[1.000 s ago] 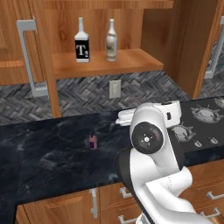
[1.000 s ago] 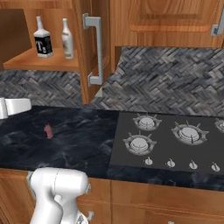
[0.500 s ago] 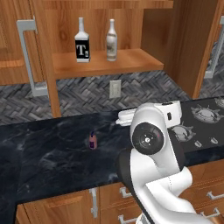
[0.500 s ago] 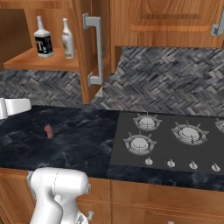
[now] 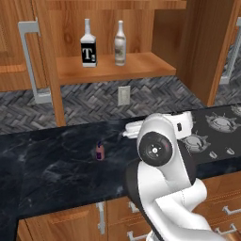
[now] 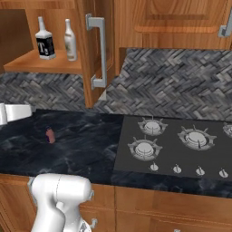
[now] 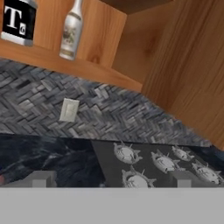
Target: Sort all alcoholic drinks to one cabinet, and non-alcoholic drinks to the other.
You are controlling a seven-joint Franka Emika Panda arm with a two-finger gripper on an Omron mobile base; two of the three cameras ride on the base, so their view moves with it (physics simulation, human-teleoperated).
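In the left base view, the open cabinet shelf (image 5: 113,70) carries the square clear bottle (image 5: 88,46) with its black "T" label on the left and the slim cream-white bottle (image 5: 120,44) just beside it on the right, both upright. Below, the small pink-purple bottle (image 5: 100,151) stands alone on the dark marble counter (image 5: 47,164), well apart from the shelf bottles. To its right the white arm rises, and beyond it lies the stove (image 5: 221,127). In the hand view, the hand (image 7: 111,179) has its two fingertips (image 7: 41,178) standing wide apart with nothing between them, looking toward the stove burners and the herringbone backsplash (image 7: 109,109).
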